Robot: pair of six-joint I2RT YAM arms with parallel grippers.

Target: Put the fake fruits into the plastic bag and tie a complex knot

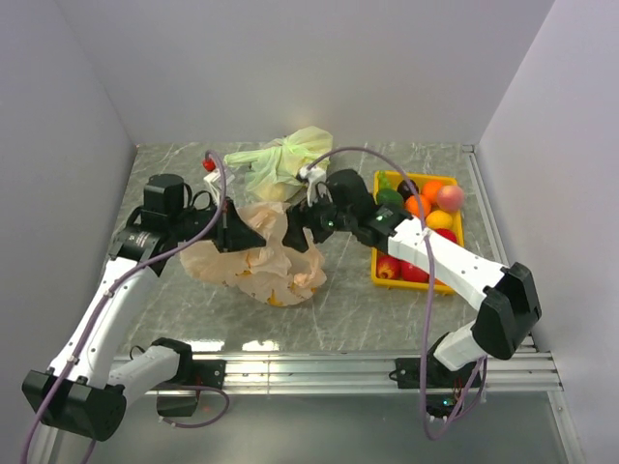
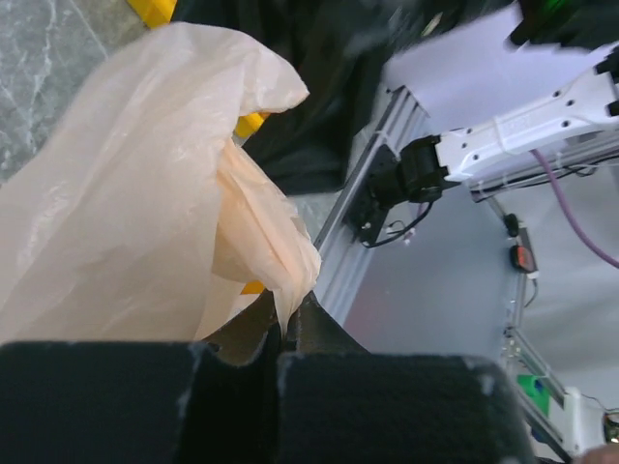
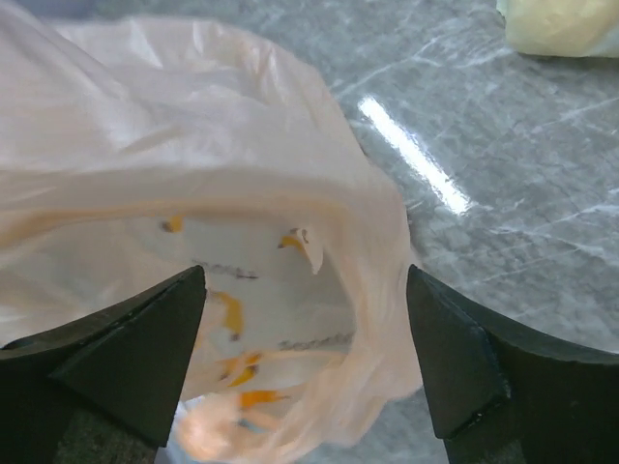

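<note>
The plastic bag (image 1: 261,266) hangs crumpled from the left gripper above the surface (image 1: 174,309), with both arms at it. The fake fruits (image 1: 426,208) I can see sit in the yellow tray (image 1: 375,261) off to the right, well apart from the bag. Whether any is inside the bag, I cannot tell.

The film looks the weak point. The left fingers (image 2: 329,343) are clamped on just 1 thin fold of the bag's edge, and a hard pull could tear it or let it slide out. The right fingers (image 3: 135,348) are spread wide with the bag's rumpled rim between them. If they close there they may catch 2 layers at once and seal the mouth instead of opening it.

The left arm stretches up from the near left corner, its wrist turned in toward the bag's left side. The right arm reaches diagonally from the near right, past the tray's left edge, wrist tipped down over the bag.
</note>
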